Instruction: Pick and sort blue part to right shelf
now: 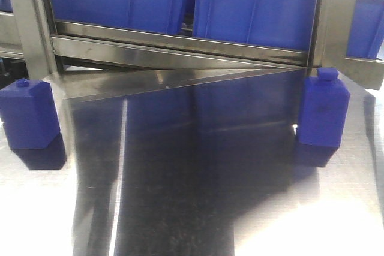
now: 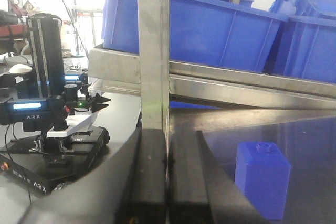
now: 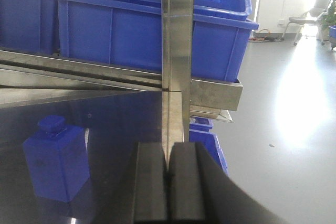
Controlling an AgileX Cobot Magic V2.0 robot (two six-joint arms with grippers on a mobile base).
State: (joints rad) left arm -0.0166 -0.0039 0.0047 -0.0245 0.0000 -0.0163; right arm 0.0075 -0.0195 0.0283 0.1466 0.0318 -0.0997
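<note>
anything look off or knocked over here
Nothing stands out. The left blue part and the right blue part stand upright on the steel table, and the blue bins sit in the shelf. No spill or damage shows.

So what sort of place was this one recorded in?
Probably a workshop or lab storage area: a stainless steel rack holding large blue plastic bins, a polished steel table with two blue parts on it, and another robot arm nearby.
</note>
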